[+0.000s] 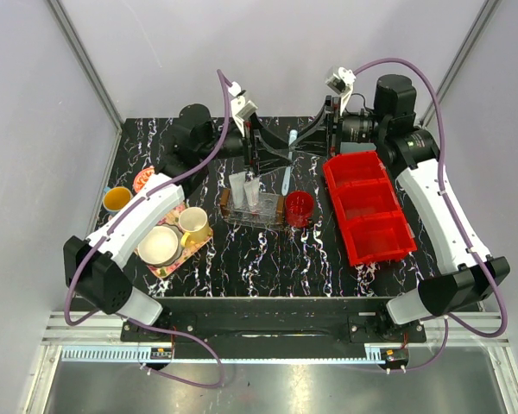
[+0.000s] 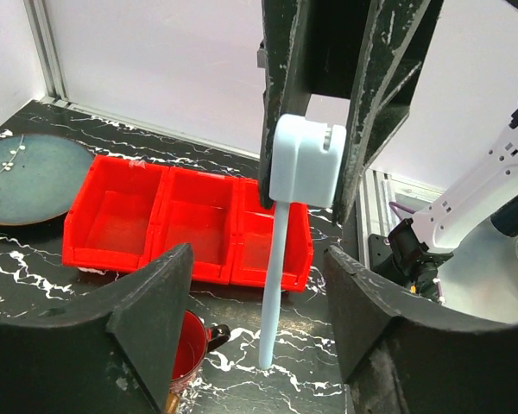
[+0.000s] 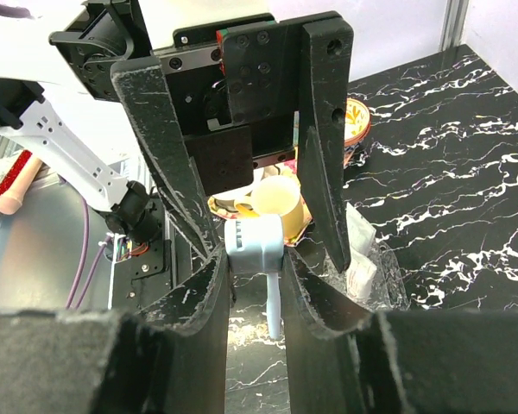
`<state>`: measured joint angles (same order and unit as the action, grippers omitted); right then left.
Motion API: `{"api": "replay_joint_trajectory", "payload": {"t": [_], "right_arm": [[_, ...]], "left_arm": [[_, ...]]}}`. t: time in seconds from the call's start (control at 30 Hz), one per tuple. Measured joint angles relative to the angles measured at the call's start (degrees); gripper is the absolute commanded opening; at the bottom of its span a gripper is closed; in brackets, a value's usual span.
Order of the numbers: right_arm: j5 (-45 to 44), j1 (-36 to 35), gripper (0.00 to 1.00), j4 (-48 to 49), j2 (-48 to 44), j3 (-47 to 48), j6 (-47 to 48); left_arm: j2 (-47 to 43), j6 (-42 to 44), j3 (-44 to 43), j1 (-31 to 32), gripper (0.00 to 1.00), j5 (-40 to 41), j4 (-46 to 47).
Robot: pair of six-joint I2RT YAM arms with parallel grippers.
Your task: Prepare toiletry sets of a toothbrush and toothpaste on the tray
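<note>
Toothbrush (image 2: 304,164) gripped at its head by right tool (image 3: 257,259); left tool (image 2: 257,254) spread wide either side of handle.

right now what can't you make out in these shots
- Toothbrush bristles: both wrist views, a boxy pale blue cover hides the head, pinched in the right gripper.
- Toothbrush tip touching the table or not: left wrist view, angle leaves it unclear.
- Toothpaste print, in the tray: top view, too small; right wrist view, gripper fingers block most of it.
- Left gripper finger gap: top view, black fingers blur into the black table.
</note>
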<state>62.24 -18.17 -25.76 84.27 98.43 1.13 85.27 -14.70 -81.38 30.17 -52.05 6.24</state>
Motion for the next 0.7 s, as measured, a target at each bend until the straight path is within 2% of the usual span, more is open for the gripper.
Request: {"api": "replay_joint_trajectory", "payload": {"t": [0.17,0.2,0.33,0.7], "right_arm": [[0.0,-0.5,0.25,0.4,0.0,-0.4,-0.1],[0.0,-0.6,0.25,0.5,0.0,-0.4,-0.1],[0.0,-0.9,0.25,0.7,0.0,-0.5,-0.2],[-0.3,-1.0,0.26,0.7,0.0,-1.4,-0.1]], "left_arm": [[0.6,-0.5,0.0,0.2,0.52,-0.1,0.7],[0.7,-0.5,0.0,0.2,0.45,-0.1,0.8],[0.9,-0.1,0.0,0.3,0.34,-0.1,0.7],[0.9,1.5,0.0,0.9,0.14,-0.7,-0.6]]}}
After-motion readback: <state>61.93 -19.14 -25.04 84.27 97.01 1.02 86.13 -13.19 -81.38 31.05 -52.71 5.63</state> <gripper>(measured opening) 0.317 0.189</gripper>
